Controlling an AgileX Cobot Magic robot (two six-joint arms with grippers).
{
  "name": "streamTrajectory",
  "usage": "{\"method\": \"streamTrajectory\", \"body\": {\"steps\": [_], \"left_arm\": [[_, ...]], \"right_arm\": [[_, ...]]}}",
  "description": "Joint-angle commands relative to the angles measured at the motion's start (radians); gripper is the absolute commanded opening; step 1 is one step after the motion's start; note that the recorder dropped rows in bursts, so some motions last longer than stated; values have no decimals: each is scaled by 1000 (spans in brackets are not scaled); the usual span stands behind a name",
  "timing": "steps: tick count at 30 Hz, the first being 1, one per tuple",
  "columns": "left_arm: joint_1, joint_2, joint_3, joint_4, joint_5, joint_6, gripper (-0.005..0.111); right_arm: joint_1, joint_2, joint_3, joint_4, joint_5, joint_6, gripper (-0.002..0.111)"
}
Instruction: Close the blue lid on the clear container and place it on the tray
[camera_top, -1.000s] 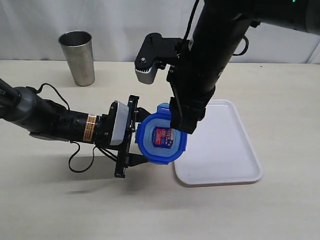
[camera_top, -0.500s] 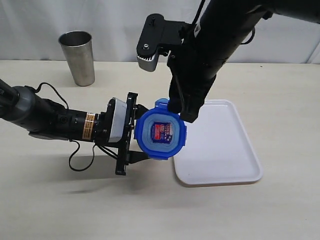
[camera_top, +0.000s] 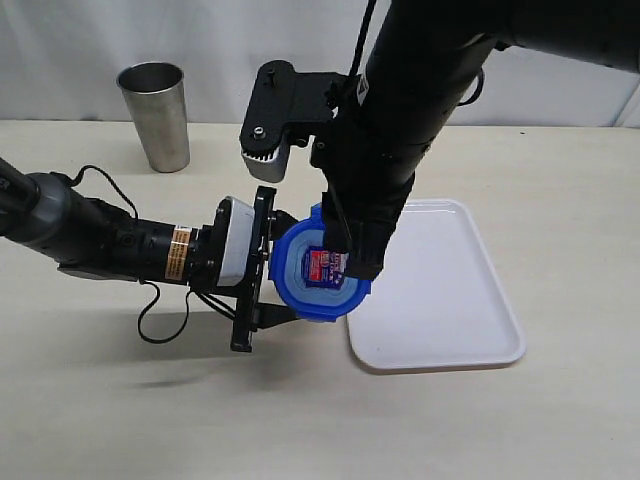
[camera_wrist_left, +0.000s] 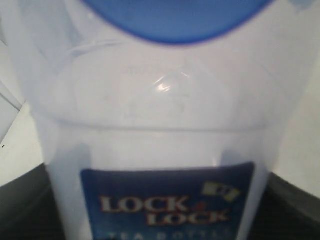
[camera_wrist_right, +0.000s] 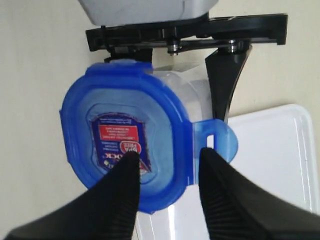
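**Exterior view.** The left tool reaches in level from the table's left edge, clamped on the clear container. The container is held on its side near the middle of the table, almost hidden under the blue lid. The right tool comes down from above onto the lid. The tray, white and low-rimmed, lies just beside them toward the right edge. A steel cup stands well apart by the far edge.

**Left wrist view.** The container's smooth, glossy wall fills the frame, with a blue printed label and the lid's rim. Dark fingers flank it on both sides.

**Right wrist view.** The right tool is partly open and grips nothing. One ribbed finger is over the lid's sticker and the other by a translucent flap that sticks out unlatched. The lid is a rounded octagon and seats on the container.

**Risk.** Pressing off-centre could probably tilt the slick canister in the left tool's hold. With that flap left unsnapped, the lid may lift during the move to the tray.
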Motion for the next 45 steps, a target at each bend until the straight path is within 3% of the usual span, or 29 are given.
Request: {"method": "streamTrajectory", "body": {"steps": [1,6,11,17,22,26,45], "left_arm": [[-3,-9,0,-20,-37,-14,0],[-3,-9,0,-20,-37,-18,0],[-3,-9,0,-20,-37,-24,0],[-3,-9,0,-20,-37,-24,0],[-3,-9,0,-20,-37,-26,0],[-3,-9,0,-20,-37,-26,0],[-3,-9,0,-20,-37,-43,0]], "right_arm": [[-1,-1,5,39,-8,-4,37],[-1,-1,23,137,-14,-64,37],[-1,11,88,9,-27,-1,37],[-1,-33,91,66,-59,-77,37],[-3,-47,91,-66,-154,-18,37],[-3,-21,91,-60,-197,-27,37],[-1,127,91,107,-64,-54,37]]}}
